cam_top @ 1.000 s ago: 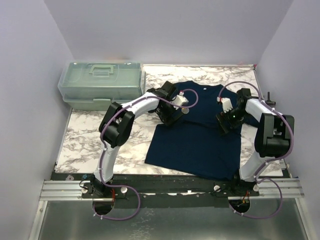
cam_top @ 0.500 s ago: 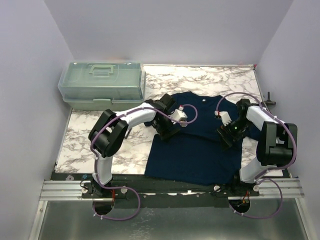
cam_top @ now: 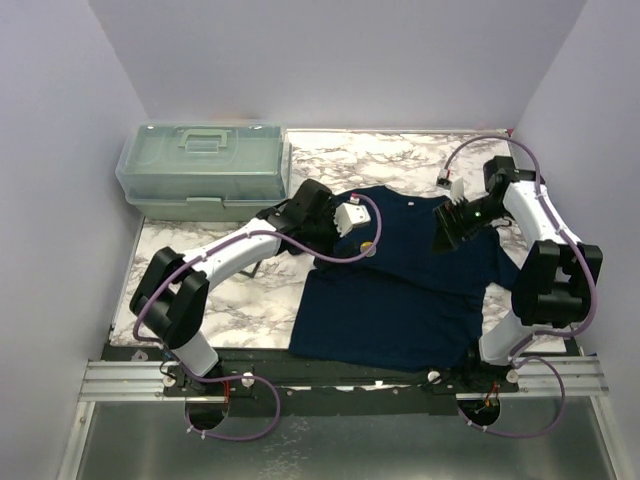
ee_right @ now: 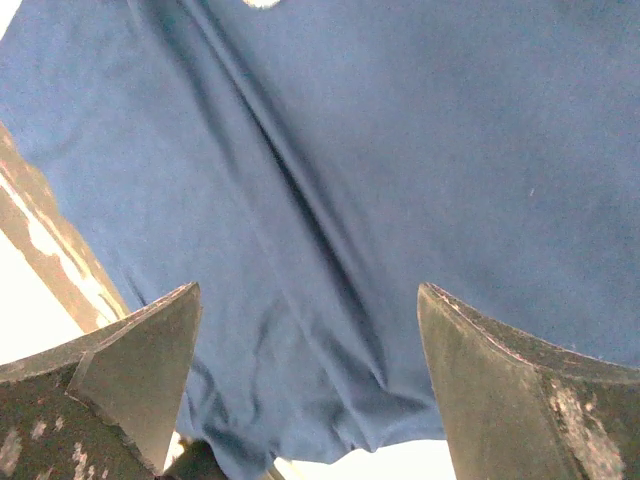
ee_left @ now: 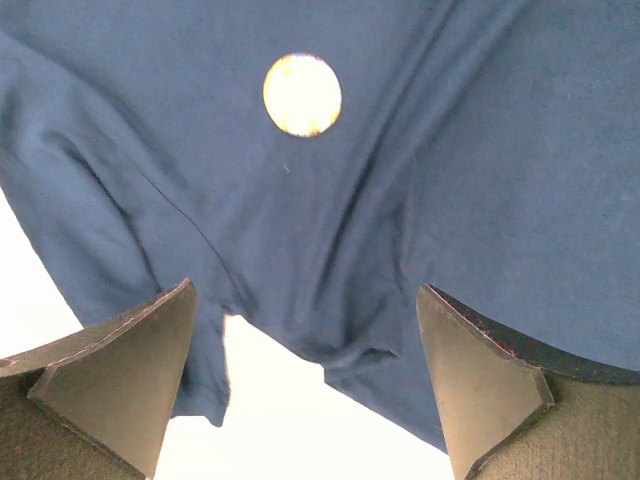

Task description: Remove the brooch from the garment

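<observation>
The navy T-shirt lies flat on the marble table, neck toward the back. The brooch, a small round pale-gold disc, sits on the shirt's left chest and shows at the top of the left wrist view. My left gripper is open and empty, hovering over the shirt's left sleeve edge, with the brooch ahead of its fingers. My right gripper is open and empty above the shirt's right shoulder, where the fabric is creased.
A translucent green-grey toolbox stands at the back left, close behind my left arm. Bare marble table lies left of the shirt. Lilac walls close in the back and both sides.
The left arm has swung out left and its gripper has drawn back from the brooch. The right gripper has moved toward the back. The shirt has shifted slightly nearer.
</observation>
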Motion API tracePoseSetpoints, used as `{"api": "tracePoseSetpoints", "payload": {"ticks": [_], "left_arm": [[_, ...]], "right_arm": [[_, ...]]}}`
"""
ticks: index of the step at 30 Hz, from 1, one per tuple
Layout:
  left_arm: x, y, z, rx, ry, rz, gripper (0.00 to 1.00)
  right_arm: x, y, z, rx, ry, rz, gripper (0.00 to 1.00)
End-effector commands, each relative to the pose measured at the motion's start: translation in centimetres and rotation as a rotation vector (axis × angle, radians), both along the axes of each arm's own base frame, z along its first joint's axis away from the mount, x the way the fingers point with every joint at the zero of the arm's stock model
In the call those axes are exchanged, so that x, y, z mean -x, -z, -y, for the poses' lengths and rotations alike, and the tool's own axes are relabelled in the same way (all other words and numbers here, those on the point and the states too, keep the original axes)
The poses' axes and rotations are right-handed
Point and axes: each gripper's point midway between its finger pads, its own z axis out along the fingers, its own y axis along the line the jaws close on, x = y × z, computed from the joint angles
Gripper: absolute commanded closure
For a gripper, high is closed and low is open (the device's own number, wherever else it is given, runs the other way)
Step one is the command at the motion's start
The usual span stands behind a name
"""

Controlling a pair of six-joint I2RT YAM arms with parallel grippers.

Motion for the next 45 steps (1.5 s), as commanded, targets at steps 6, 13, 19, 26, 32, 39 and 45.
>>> {"api": "tracePoseSetpoints", "payload": {"ticks": [6,13,19,26,32,39,45], "left_arm": [[-4.6,-1.9,4.4,0.218,0.151,0.384,0.15],[-6.7,0.0,6.2,0.187,0.248,0.542,0.31],[-5.2,2.5,7.1,0.161,0.374,0.552,0.41],[-3.4,5.1,7.9,0.134,0.464,0.539,0.45],[-3.7,6.3,8.3,0.115,0.487,0.544,0.46],[-3.5,7.2,8.1,0.098,0.509,0.545,0.46],[-4.0,7.5,8.2,0.087,0.499,0.547,0.48]], "right_arm": [[-7.2,-1.1,-8.4,-0.245,0.117,0.041,0.25],[-9.6,0.7,-12.3,-0.27,0.138,0.011,0.52],[-10.0,2.9,-13.8,-0.258,0.147,-0.034,0.67],[-10.2,5.2,-14.9,-0.268,0.176,-0.1,0.83],[-9.3,7.2,-15.8,-0.261,0.172,-0.145,0.84],[-8.3,9.9,-15.8,-0.204,0.172,-0.181,0.85],[-7.0,11.6,-15.8,-0.164,0.156,-0.214,0.88]]}}
